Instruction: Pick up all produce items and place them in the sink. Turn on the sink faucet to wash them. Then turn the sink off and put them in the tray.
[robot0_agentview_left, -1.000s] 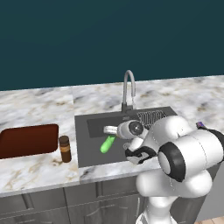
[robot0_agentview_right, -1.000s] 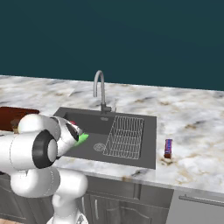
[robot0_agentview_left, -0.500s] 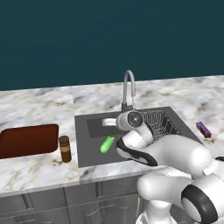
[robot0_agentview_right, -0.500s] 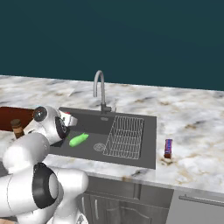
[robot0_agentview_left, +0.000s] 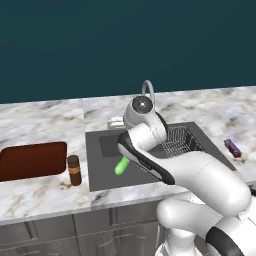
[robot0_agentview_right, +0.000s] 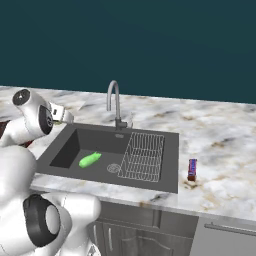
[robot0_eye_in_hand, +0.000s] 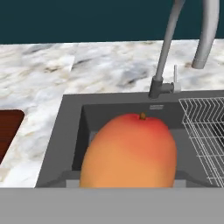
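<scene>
A rounded orange-yellow fruit (robot0_eye_in_hand: 131, 151) sits right in front of the hand camera, over the left end of the dark grey sink (robot0_eye_in_hand: 70, 127). My gripper (robot0_agentview_left: 116, 122) (robot0_agentview_right: 62, 115) hangs above the sink's left part and is shut on this fruit; its fingertips are hidden. The green cucumber-like vegetable (robot0_agentview_left: 121, 165) (robot0_agentview_right: 90, 160) lies on the sink floor (robot0_agentview_left: 106, 150) (robot0_agentview_right: 75, 145). The grey gooseneck faucet (robot0_agentview_left: 148, 89) (robot0_agentview_right: 114, 102) (robot0_eye_in_hand: 168, 43) stands behind the basin. The reddish-brown tray (robot0_agentview_left: 30, 160) (robot0_eye_in_hand: 8, 131) rests on the counter to the sink's left.
A brown jar (robot0_agentview_left: 74, 170) stands between tray and sink. A wire rack (robot0_agentview_left: 180, 142) (robot0_agentview_right: 145, 155) (robot0_eye_in_hand: 205, 131) fills the sink's right side. A small purple-red bar (robot0_agentview_left: 232, 147) (robot0_agentview_right: 192, 169) lies on the counter right of the sink.
The arm has lifted the hand up from the sink's left part and a little to the left. The green vegetable has stayed put in the basin.
</scene>
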